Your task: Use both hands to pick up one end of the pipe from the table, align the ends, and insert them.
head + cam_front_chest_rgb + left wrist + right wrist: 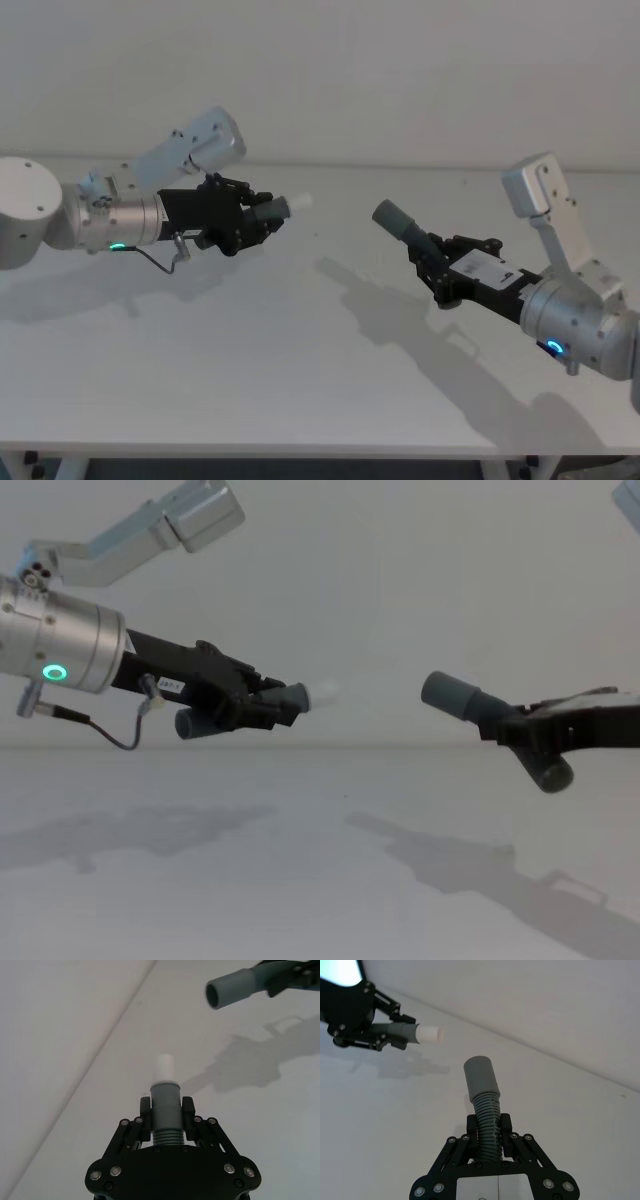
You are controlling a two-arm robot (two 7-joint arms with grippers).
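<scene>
Both pipe pieces hang in the air above the table [300, 350], held apart. My left gripper [255, 218] is shut on the grey piece [273, 209] with the whitish tip [299, 203], which points toward the right. In the left wrist view the fingers [145, 1110] clamp that piece [165, 1102] just above its threaded collar. My right gripper [436, 256] is shut on the ribbed part of the other piece [400, 224], whose socket mouth [384, 213] points up and to the left. A clear gap separates tip [326, 693] and socket [438, 691]; the ends are not in line.
A pale wall [400, 70] rises behind the table's far edge. The shadows of both arms fall on the table's plain surface [300, 880]. A thin cable loop [160, 262] hangs under the left arm.
</scene>
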